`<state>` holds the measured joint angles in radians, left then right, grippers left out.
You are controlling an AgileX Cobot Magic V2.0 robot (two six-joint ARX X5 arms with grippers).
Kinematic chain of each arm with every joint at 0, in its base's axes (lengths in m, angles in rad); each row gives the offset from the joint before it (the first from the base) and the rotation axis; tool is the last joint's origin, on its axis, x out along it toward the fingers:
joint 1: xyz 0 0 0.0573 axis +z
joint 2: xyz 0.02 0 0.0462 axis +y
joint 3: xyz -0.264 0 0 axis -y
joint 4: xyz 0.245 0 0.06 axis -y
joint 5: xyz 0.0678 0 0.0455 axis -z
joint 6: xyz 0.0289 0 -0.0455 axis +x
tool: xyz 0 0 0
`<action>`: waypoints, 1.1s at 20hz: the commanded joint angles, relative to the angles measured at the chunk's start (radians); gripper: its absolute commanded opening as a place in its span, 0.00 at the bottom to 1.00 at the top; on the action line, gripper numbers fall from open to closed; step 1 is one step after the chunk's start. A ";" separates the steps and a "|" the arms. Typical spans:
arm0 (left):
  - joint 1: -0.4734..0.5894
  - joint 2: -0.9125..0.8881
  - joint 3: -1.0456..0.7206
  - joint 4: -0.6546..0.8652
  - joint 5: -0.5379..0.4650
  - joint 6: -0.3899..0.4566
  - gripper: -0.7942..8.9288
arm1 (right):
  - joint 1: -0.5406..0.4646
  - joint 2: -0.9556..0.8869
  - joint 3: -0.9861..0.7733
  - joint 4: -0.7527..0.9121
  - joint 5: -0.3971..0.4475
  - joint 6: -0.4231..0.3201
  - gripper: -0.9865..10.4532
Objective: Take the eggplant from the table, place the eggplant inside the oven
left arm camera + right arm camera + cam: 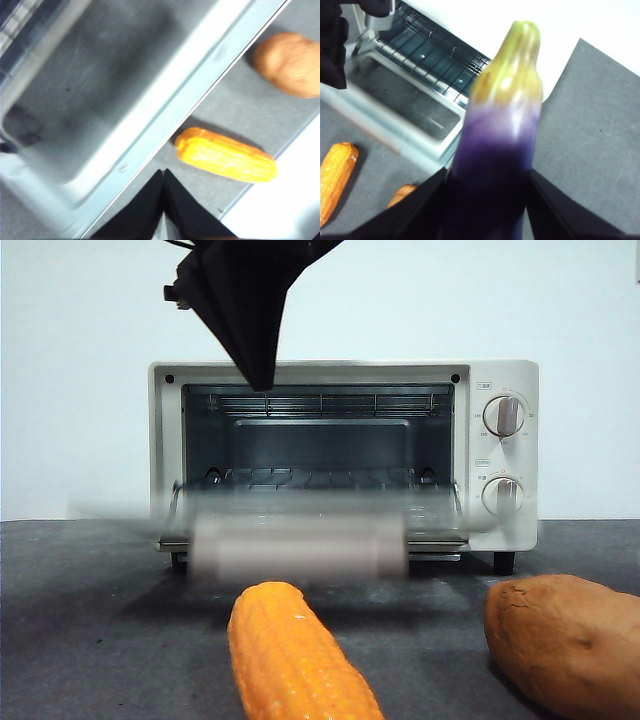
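Observation:
The eggplant [500, 150], glossy purple with a pale green tip, stands upright between the jaws of my right gripper [490, 202], which is shut on it and held above the table [590, 130] beside the oven [435, 60]. This gripper and the eggplant are out of the front view. The cream oven [505, 375] has its door [300, 545] down and blurred, with the wire rack showing inside. My left gripper [260, 380] hangs shut in front of the oven's upper frame. In its own view the left gripper [163, 172] sits just outside the door's front edge, holding nothing.
An orange-yellow corn cob [295, 660] lies on the table [100, 640] in front of the oven door. A brown-orange sweet potato [565, 640] rests at the front right. Both also show in the left wrist view, corn cob [225, 155] and sweet potato [290, 62].

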<state>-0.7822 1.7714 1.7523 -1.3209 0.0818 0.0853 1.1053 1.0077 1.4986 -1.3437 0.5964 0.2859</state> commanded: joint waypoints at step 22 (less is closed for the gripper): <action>0.405 -0.575 -0.566 0.552 0.000 -0.135 0.09 | -0.080 0.541 0.013 0.361 -0.184 -0.647 0.22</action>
<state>-0.3702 1.1915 1.1835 -0.7784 0.0803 -0.0235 1.0164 1.5326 1.4971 -0.9928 0.4114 -0.3107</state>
